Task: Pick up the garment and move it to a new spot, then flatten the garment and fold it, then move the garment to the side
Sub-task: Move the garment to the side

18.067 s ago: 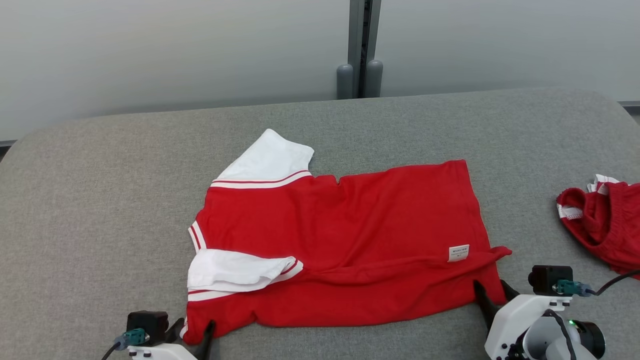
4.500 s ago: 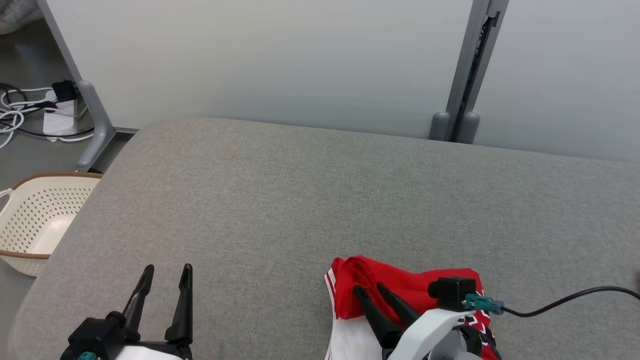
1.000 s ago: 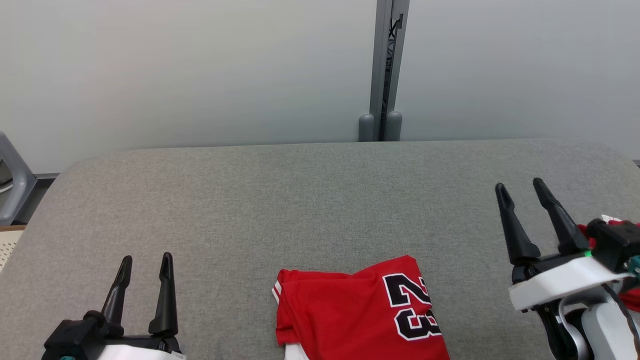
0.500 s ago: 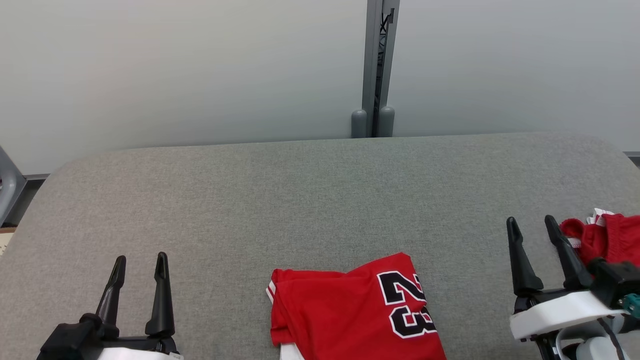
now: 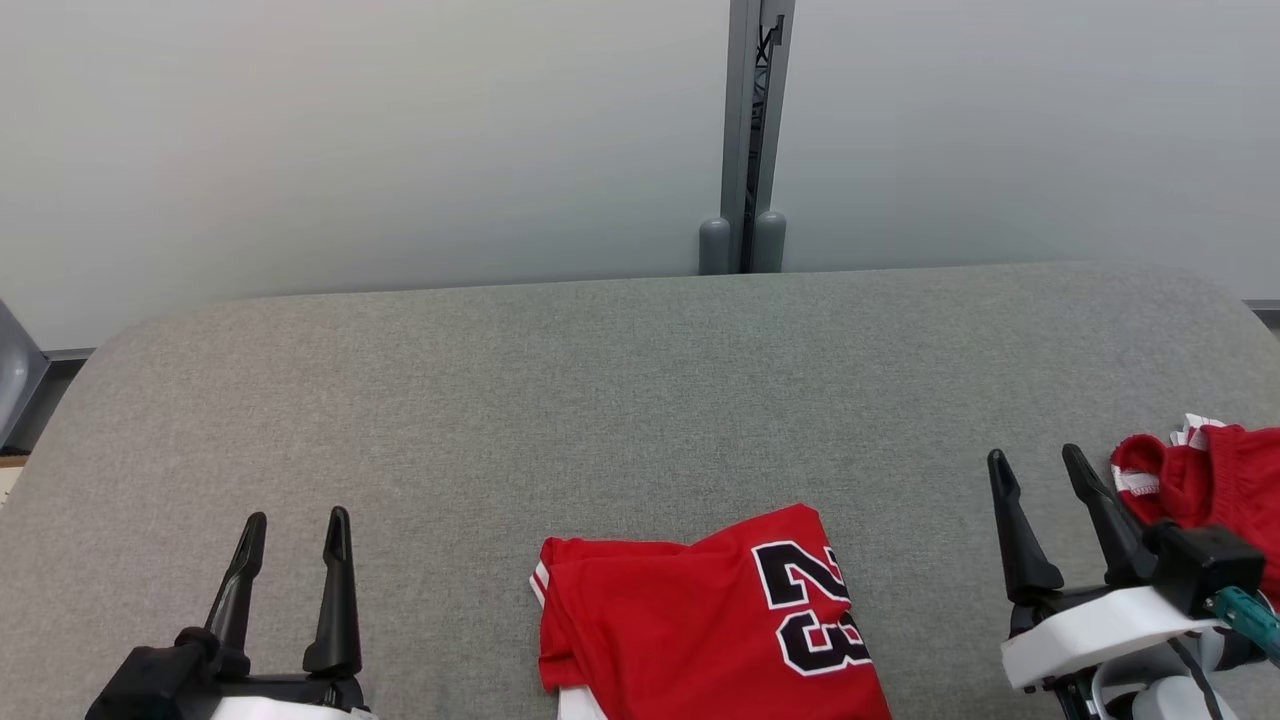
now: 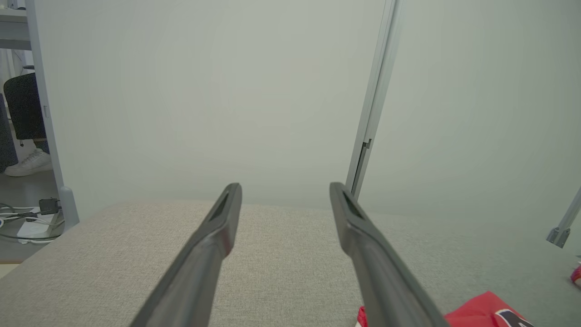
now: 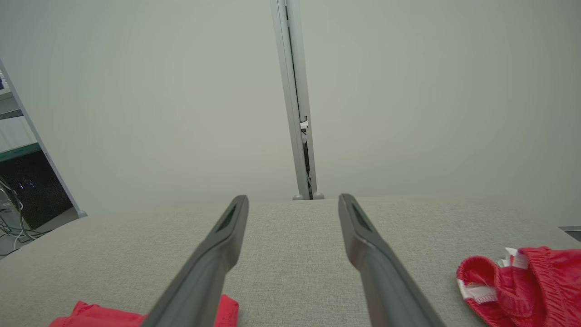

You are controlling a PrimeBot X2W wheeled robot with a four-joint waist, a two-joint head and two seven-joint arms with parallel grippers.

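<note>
The garment [image 5: 700,620] is a red jersey with a black "23", lying folded on the grey table [image 5: 600,400] at the near middle; a corner of the garment [image 6: 481,313] shows in the left wrist view, and a red edge [image 7: 104,313] in the right wrist view. My left gripper [image 5: 295,520] hovers open at the lower left, well left of the jersey, with nothing between its fingers [image 6: 213,240]. Open as well, my right gripper [image 5: 1035,460] is at the lower right, apart from the jersey, its fingers [image 7: 363,240] empty.
A crumpled pair of red shorts [image 5: 1200,490] with white trim lies at the table's right edge, close beside my right gripper; the shorts [image 7: 517,281] also show in the right wrist view. A pale partition wall with a grey post [image 5: 745,140] stands behind the table.
The right gripper has risen and is at the near right. The camera has shifted slightly. The jersey, spread out before, now lies folded and the left gripper has risen too.
</note>
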